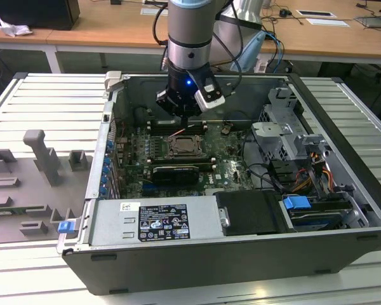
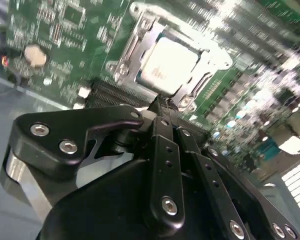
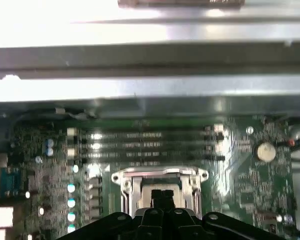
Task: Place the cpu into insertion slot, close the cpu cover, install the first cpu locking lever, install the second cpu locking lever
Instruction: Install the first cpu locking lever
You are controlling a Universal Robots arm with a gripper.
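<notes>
While the cpu lies flat and face up in the slot, the cover looks folded down round it, with its frame on the chip's edges. Judged: a light, stiff, thin chip, fragile on the contact side, so grip opposite edges only, never the face. It is square, so no long axis; its sides run parallel to the slot rim. Hand hangs at one edge of the slot, fingers pressed together, nothing pinched; contact unclear. Green board surrounds it, inside the open case on the desk.
</notes>
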